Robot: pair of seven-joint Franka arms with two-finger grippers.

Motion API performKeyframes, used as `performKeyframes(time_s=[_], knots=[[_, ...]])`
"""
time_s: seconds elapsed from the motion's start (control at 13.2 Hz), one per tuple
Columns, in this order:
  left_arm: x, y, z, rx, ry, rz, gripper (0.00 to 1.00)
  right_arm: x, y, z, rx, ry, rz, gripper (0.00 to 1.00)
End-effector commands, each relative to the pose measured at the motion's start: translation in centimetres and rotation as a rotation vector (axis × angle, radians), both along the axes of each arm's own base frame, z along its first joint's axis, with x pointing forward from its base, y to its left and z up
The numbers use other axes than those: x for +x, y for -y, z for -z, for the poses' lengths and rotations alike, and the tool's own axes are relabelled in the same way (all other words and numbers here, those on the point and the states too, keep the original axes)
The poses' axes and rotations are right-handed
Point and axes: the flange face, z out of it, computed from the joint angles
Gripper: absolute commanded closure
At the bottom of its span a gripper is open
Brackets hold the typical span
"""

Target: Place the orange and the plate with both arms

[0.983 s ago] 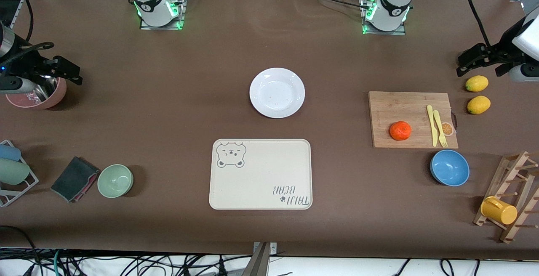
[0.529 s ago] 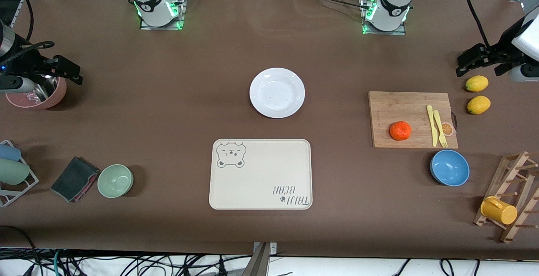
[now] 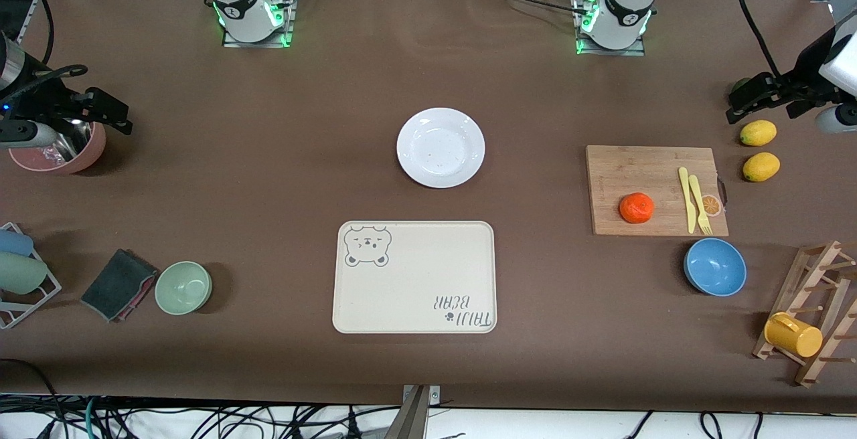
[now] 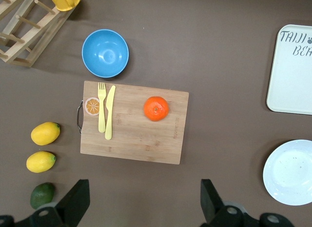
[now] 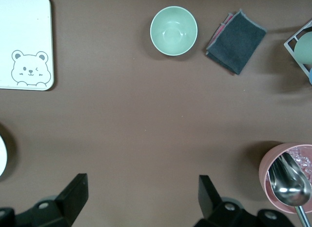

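Note:
The orange (image 3: 636,207) sits on a wooden cutting board (image 3: 629,171) toward the left arm's end of the table; it also shows in the left wrist view (image 4: 156,109). The white plate (image 3: 440,147) lies mid-table, empty, and shows in the left wrist view (image 4: 291,172). My left gripper (image 3: 760,98) is open and empty, up over the table beside the lemons; in its wrist view (image 4: 145,202) bare table lies between the fingers. My right gripper (image 3: 100,114) is open and empty over the right arm's end, beside a pink bowl; its wrist view (image 5: 144,197) shows bare table.
A cream bear tray (image 3: 414,277) lies nearer the camera than the plate. A blue bowl (image 3: 714,266), yellow knife and fork (image 3: 693,199), two lemons (image 3: 758,132), a dark green fruit (image 4: 42,195), and a rack with a yellow mug (image 3: 793,335) crowd the left arm's end. A green bowl (image 3: 183,286), grey cloth (image 3: 119,284) and pink bowl (image 3: 60,148) sit at the right arm's end.
My left gripper has stayed in place, with a dark green fruit beside it. The right arm, orange and plate have not moved.

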Motion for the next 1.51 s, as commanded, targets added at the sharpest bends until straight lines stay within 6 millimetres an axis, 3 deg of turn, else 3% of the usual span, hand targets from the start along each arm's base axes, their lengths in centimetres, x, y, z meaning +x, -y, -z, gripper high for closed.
performKeyframes(time_s=[0.0, 0.45, 0.68, 0.98, 1.06, 1.29, 1.44], knots=[[0.2, 0.0, -0.5, 0.028, -0.005, -0.007, 0.00, -0.5, -0.1, -0.7, -0.010, -0.004, -0.006, 0.00], [0.2, 0.3, -0.4, 0.028, -0.008, -0.001, 0.00, -0.7, 0.0, -0.7, -0.010, -0.018, -0.004, 0.00], [0.0, 1.8, -0.3, 0.024, -0.006, 0.026, 0.00, -0.7, 0.0, -0.8, -0.011, -0.018, -0.006, 0.00], [0.4, 1.1, 0.8, 0.027, -0.019, 0.027, 0.00, -0.7, 0.0, -0.8, -0.011, -0.020, -0.006, 0.00], [0.6, 1.0, 1.5, 0.029, -0.026, 0.026, 0.00, -0.7, 0.0, -0.8, -0.011, -0.020, -0.006, 0.00], [1.2, 0.4, 8.7, 0.030, -0.121, 0.018, 0.00, -0.7, 0.0, -0.8, -0.011, -0.020, -0.006, 0.00], [1.7, -0.4, 11.1, 0.018, -0.144, 0.006, 0.00, -0.7, 0.0, -0.8, -0.011, -0.020, -0.006, 0.00]])
